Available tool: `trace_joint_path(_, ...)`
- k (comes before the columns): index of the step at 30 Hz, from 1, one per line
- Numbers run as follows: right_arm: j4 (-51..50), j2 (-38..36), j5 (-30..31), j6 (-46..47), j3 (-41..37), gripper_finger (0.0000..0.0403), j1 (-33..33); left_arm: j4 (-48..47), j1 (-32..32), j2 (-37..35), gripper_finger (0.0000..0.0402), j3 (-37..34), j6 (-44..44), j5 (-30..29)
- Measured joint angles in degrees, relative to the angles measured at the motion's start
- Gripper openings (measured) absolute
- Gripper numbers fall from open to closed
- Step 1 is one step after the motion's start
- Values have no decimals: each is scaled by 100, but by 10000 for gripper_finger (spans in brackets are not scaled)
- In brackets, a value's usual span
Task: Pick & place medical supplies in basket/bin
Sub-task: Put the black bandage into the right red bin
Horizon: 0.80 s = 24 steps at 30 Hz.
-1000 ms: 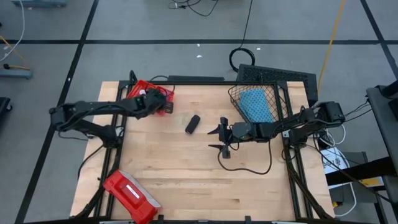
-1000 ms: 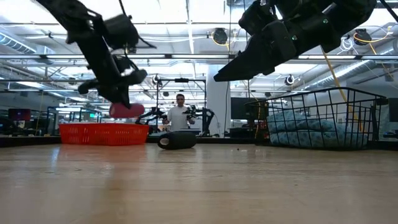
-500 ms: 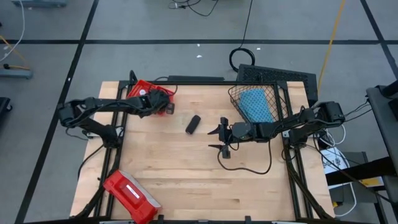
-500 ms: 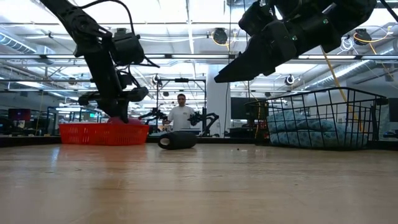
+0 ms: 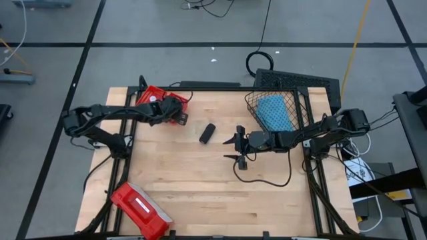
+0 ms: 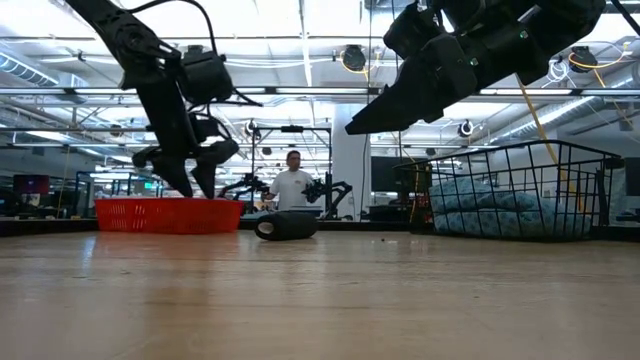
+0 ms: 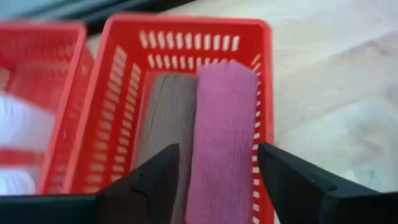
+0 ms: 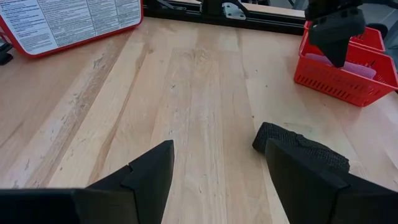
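Two red bins stand at the table's far left. My left gripper (image 5: 172,111) (image 7: 217,149) is open above one bin, its fingers dipping in on either side of the pink roll (image 7: 222,124). That roll lies flat on the bin floor beside a brown roll (image 7: 165,118). Blurred white pieces (image 7: 12,124) show in the other bin. The black roll (image 5: 207,133) (image 8: 298,149) lies on its side mid-table. My right gripper (image 5: 238,148) (image 8: 219,149) hovers open just right of it. The blue pad (image 5: 275,113) lies in the black wire basket (image 5: 293,100).
A flat red case with a white label (image 5: 140,208) (image 8: 68,18) lies at the near left corner. A black cable (image 5: 267,180) loops over the table near my right arm. Bare wood stretches across the table's middle and near side. A person stands far behind the table (image 6: 293,185).
My left gripper has come down with the pink roll from just above the red bins into one of them. It then opened and let go. The pink roll now lies on the bin floor between the spread fingers.
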Motion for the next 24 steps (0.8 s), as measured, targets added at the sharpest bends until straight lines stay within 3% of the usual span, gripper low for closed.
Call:
trace_joint_path(4, -17, 0, 0, -6, 0, 242, 0, -17, 0, -92, 242, 149, 602, 127)
trace_joint_path(9, -35, 0, 2, -11, 3, 242, 0, -8, -50, -302, 249, 535, 660, 784)
trace_joint_path(14, -159, -32, 5, -15, 4, 242, 0, -10, -621, -296, 237, 959, 799, 1498)
trace_joint_path(18, -316, -252, 115, -66, 7, 242, 2, -4, -1366, -46, 224, 1217, 770, 1284)
trace_joint_path(24, -778, -590, 334, -138, 7, 242, 0, 106, -2076, 546, 206, 1309, 182, 283)
